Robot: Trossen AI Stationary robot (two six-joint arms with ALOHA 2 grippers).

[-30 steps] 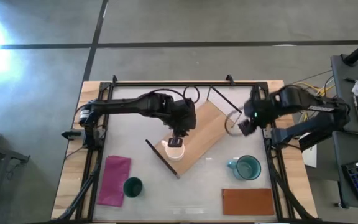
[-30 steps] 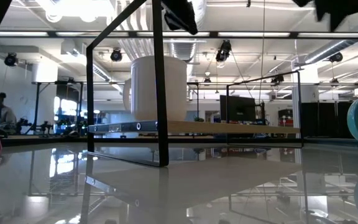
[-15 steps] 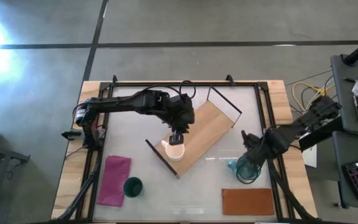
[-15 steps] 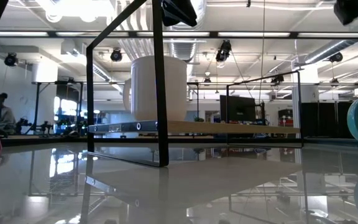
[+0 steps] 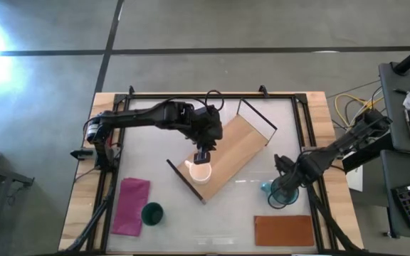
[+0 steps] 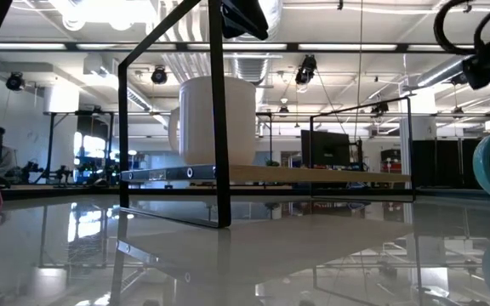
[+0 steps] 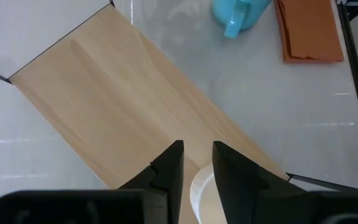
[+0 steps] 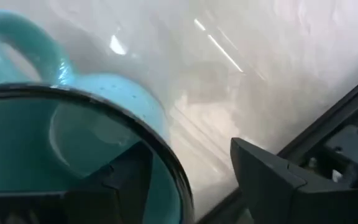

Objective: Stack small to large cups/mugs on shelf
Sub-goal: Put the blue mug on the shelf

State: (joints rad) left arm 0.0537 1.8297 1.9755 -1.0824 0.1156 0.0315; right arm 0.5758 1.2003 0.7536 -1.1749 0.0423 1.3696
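White mug [image 5: 201, 171] on shelf [image 5: 237, 146]; my left gripper [image 5: 202, 154] above, narrow. Right gripper [image 5: 282, 189] wide astride teal mug [image 5: 281, 196] rim; tumbler [image 5: 151, 213] untouched.

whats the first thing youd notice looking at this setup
The white mug stands alone at the near end of the slanted wooden shelf in mid-table, with the left gripper right above it. At the table's right, the right gripper is open around the rim of the teal mug, one finger inside and one outside. The dark green tumbler sits beside a magenta cloth at front left.
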